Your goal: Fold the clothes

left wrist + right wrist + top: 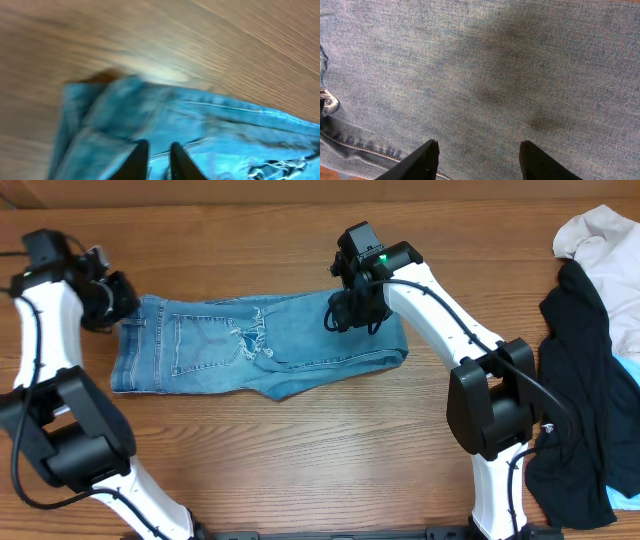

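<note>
Jeans [250, 345] on table [300, 470] | left tool [158, 146] narrow, grip unclear | right tool [479, 146] wide over them

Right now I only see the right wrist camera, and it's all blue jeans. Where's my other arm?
Observer: The left gripper is at the waistband end of the jeans, opposite yours.
Operator: Is it open like mine?
Observer: Its fingers sit close together over the denim; the view's blurry, so a pinch is unclear.
Operator: Anything else on the table?
Observer: A black garment lies far right, apart from the jeans.
</note>
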